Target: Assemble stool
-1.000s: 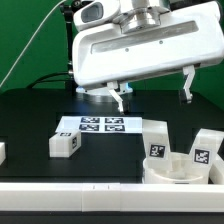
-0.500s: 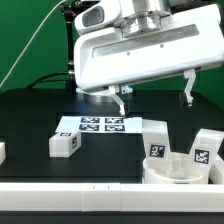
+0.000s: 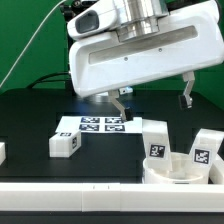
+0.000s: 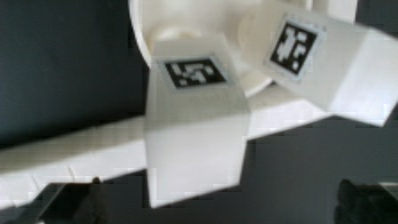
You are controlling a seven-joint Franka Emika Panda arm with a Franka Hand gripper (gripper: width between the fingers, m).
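The round white seat [image 3: 178, 170] lies at the front of the exterior view's right. Two tagged white legs [image 3: 156, 139] [image 3: 204, 148] stand leaning inside it. A third leg [image 3: 65, 144] lies left of the middle, and a fourth [image 3: 2, 152] is at the left edge. My gripper [image 3: 154, 97] hangs open and empty above the table, over the leg nearest the middle. In the wrist view a tagged leg [image 4: 192, 120] lies between my fingertips [image 4: 71, 205], with a second leg [image 4: 329, 65] and the seat's rim [image 4: 171, 22] beyond it.
The marker board [image 3: 100, 125] lies flat in the middle of the black table. A long white border rail [image 3: 70, 190] runs along the front edge and also shows in the wrist view [image 4: 63, 152].
The hand has tilted slightly and drifted a little downward. Its jaws stay open. No part has moved.
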